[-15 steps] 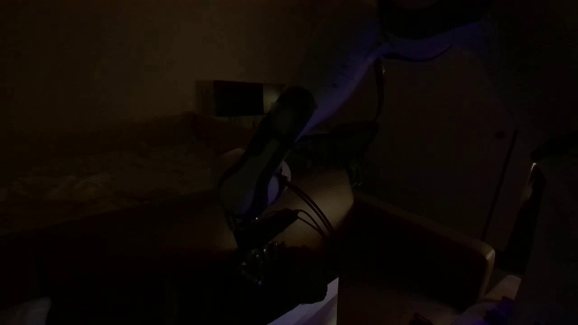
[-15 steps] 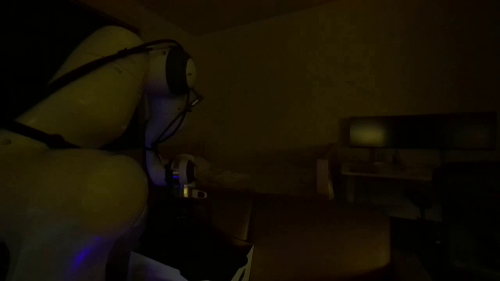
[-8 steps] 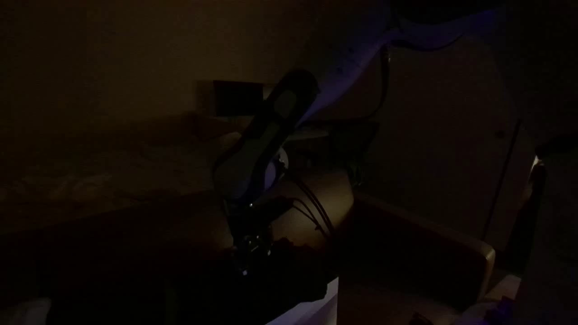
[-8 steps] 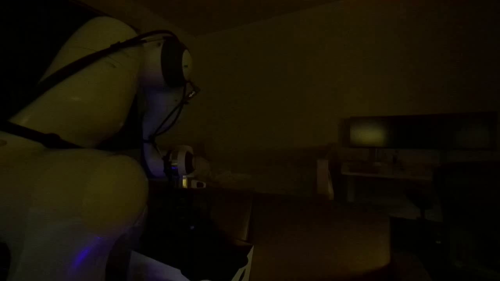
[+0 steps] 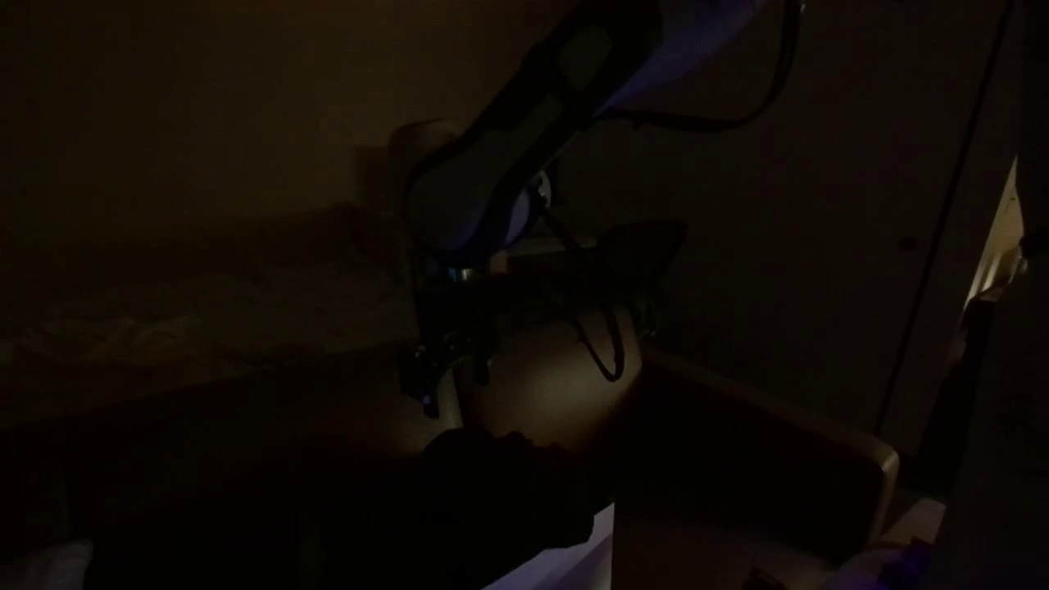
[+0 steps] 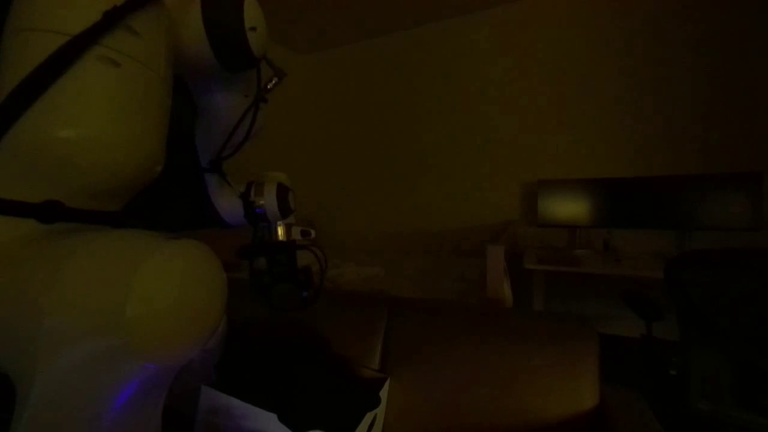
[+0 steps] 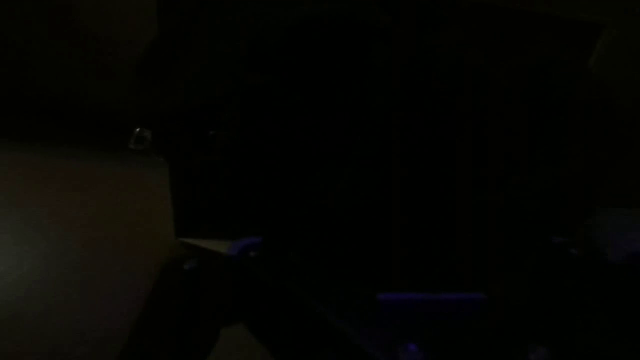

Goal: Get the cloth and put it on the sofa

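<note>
The room is very dim. The cloth is a near-black heap, spread over a white box-like thing whose edge shows under it in both exterior views. Above the heap and apart from it hangs my gripper, pointing down. Its fingers are spread with nothing seen between them. In the wrist view the fingers also stand wide apart, but most of that picture is black. The brown sofa lies beyond and beside the cloth, its lit back behind my gripper. Where the cloth ends is lost in shadow.
The sofa's armrest runs along the right in an exterior view. Rumpled bedding lies behind. A desk with a wide monitor and a dark chair stand farther off. A cable dangles beside my wrist.
My arm has risen, lifting the gripper from down at the cloth to well above it. The fingers now stand apart. The cloth has stayed behind on the white thing.
</note>
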`<state>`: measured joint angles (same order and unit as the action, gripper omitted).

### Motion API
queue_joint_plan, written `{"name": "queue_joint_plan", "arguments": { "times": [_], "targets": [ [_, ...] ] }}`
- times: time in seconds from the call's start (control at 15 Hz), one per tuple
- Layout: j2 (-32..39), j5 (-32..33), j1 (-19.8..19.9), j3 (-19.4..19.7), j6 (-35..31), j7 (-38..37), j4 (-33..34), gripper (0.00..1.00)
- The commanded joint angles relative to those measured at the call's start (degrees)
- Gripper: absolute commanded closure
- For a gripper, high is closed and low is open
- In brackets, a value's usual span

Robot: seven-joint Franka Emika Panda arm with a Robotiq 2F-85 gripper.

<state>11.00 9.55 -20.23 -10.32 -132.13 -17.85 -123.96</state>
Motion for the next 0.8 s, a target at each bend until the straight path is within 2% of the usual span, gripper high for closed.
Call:
{"name": "queue_joint_plan", "arguments": {
  "times": [0.0,0.27,0.73],
  "targets": [
    [-10.8,-0.1,1.8,-0.5,0.4,-2.2,-6.5,0.0],
    [-17.6,-0.3,4.9,-0.2,1.8,-4.6,-9.7,0.0],
    [-23.8,-3.0,11.2,1.8,2.1,-4.2,-15.8,0.0]
  ]
}}
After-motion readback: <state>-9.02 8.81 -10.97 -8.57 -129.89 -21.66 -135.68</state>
